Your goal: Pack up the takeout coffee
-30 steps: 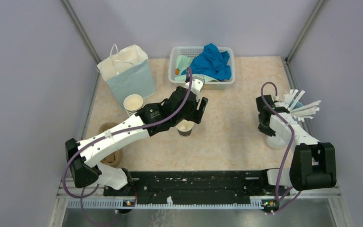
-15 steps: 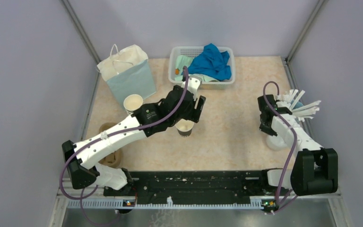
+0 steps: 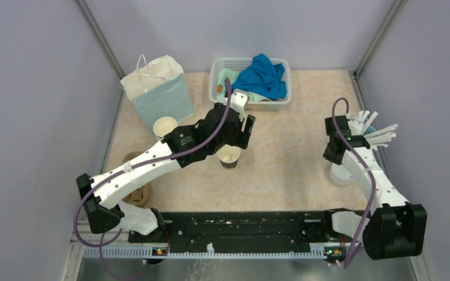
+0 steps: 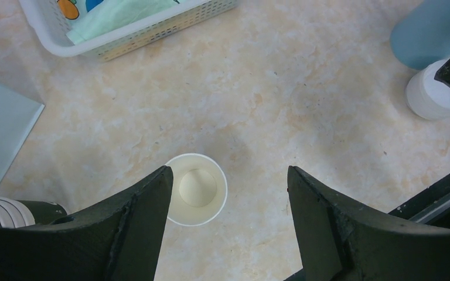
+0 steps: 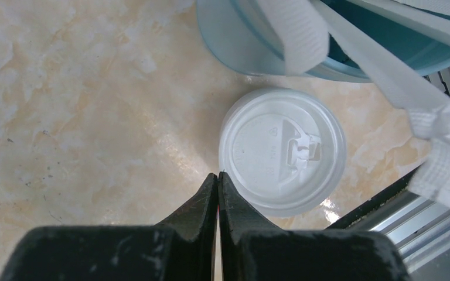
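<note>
Cup (image 4: 196, 188) upright and lidless near middle of desk (image 4: 304, 105), straight below left tool (image 4: 228, 175); jaws wide apart, touching nothing. Toward far left corner, just beside paper bag (image 3: 155, 88), second cup (image 3: 165, 127), also open. Lid (image 5: 282, 158) flat by right edge, just beside blue cup of sticks (image 5: 240, 41). Right tool (image 5: 218, 175) pressed together, tips in the air above lid, clamped on nothing visible. Likely step: fetching lid for capping. Reopen before gripping; take rim on side away from sticks; lift level, clear of overhanging stick ends. Bring left tool around cup wall to steady it during capping. Risks: thin rim slipping, light cup tipping.
</note>
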Robot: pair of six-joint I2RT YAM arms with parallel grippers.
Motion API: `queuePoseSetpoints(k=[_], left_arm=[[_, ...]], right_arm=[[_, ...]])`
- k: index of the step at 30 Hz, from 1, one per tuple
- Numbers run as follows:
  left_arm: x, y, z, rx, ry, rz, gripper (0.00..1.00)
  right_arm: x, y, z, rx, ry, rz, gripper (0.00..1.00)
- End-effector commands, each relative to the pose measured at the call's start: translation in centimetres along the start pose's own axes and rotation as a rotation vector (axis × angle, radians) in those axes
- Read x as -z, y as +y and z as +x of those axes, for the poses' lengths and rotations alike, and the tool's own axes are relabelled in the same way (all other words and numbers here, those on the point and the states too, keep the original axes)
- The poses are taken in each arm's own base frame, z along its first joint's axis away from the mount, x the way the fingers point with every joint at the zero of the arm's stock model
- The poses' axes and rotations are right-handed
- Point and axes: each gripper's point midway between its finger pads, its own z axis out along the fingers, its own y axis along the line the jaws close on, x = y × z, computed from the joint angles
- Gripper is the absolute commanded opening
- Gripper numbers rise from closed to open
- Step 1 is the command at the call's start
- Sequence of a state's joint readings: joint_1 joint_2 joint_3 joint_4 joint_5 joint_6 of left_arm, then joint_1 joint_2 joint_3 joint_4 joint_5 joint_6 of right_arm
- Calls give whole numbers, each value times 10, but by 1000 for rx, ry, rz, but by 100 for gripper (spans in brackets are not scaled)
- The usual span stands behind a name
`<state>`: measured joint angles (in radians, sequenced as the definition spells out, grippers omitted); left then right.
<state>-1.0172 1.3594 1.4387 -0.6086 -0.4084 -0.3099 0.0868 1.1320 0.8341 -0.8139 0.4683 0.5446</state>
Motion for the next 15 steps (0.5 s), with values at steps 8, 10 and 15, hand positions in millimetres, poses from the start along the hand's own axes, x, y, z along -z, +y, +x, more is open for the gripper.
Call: queuePoseSetpoints(k=[8,10,15], left_arm=[[1,-4,-20,46,-40,7,79],[0,-3,-17,51,-36,5,79],[0,0,-16,58,-36,-1,79]], right_arm=[[-8,11,-3,2,62,-10,27],[-12,8,-1,-5,76,-1,31],[-20,3,8,-19,112,6,34]])
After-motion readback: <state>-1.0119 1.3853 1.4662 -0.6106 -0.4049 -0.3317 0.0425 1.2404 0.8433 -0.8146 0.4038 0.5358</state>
